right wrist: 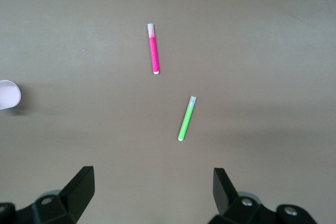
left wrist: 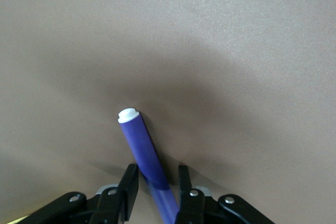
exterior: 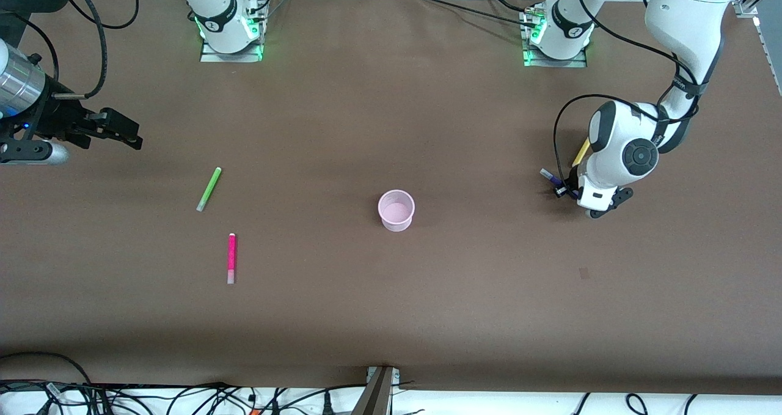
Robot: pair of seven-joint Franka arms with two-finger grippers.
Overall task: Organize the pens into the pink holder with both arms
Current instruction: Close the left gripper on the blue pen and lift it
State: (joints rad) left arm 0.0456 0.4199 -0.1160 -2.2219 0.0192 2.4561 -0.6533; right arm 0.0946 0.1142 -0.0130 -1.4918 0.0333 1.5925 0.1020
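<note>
The dark purple pen (left wrist: pixel 140 145) lies on the table between the fingers of my left gripper (left wrist: pixel 156 179), which is low over it and narrowly open, with a gap still showing on one side. In the front view this gripper (exterior: pixel 563 190) is at the left arm's end of the table, with the purple pen (exterior: pixel 549 176) and the yellow pen (exterior: pixel 581 152) partly hidden by the wrist. My right gripper (exterior: pixel 125 135) hangs wide open and empty at the right arm's end. The lime green pen (exterior: pixel 209 189) and magenta pen (exterior: pixel 231 258) lie near it. The pink holder (exterior: pixel 396 210) stands upright mid-table.
The right wrist view shows the green pen (right wrist: pixel 186 118), the magenta pen (right wrist: pixel 153 49) and the holder's edge (right wrist: pixel 8 94) on the brown table (exterior: pixel 391 293). Cables and a bracket (exterior: pixel 380 390) run along the table edge nearest the front camera.
</note>
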